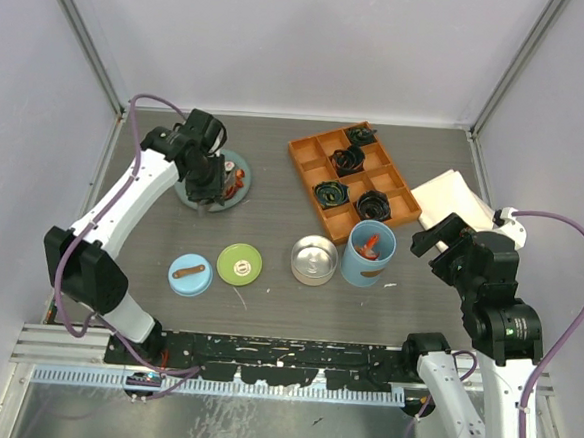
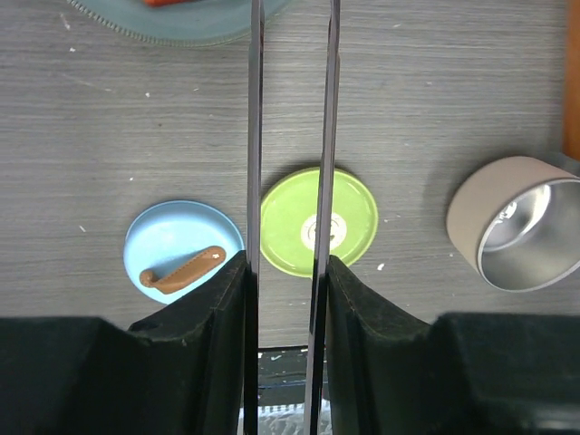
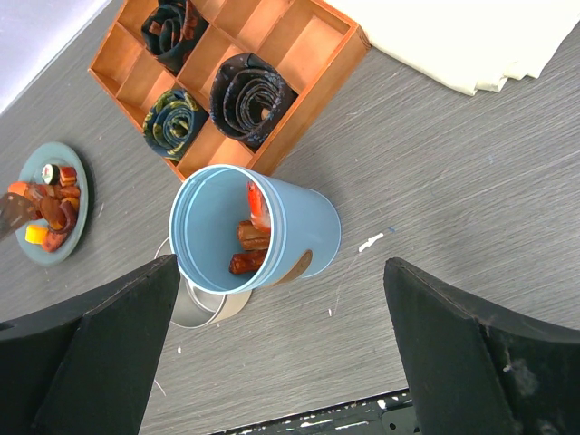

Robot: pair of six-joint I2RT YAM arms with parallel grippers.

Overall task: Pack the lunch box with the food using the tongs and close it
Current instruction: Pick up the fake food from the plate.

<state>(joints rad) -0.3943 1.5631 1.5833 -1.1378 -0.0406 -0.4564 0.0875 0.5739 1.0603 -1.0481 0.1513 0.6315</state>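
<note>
My left gripper (image 1: 210, 178) hangs over the teal plate (image 1: 188, 194) at the back left and is shut on the tongs (image 2: 256, 136). Its black fingers (image 2: 217, 299) press the two thin metal arms toward each other, leaving a narrow gap. The tongs' tips run out of the left wrist view at the plate's edge (image 2: 181, 25). Orange and red food (image 3: 50, 204) lies on the plate. The light-blue cylinder (image 3: 299, 227) stands open with some food pieces (image 3: 246, 246) inside, and the empty steel tin (image 1: 313, 259) sits next to it. The green lid (image 2: 319, 220) and blue lid (image 2: 181, 249) lie on the table. My right gripper (image 3: 281, 272) is open near the cylinder.
An orange compartment tray (image 1: 353, 178) of black coils stands behind the cylinder. A folded white cloth (image 1: 454, 200) lies at the right, beside the right arm. White walls close the table in at left, back and right.
</note>
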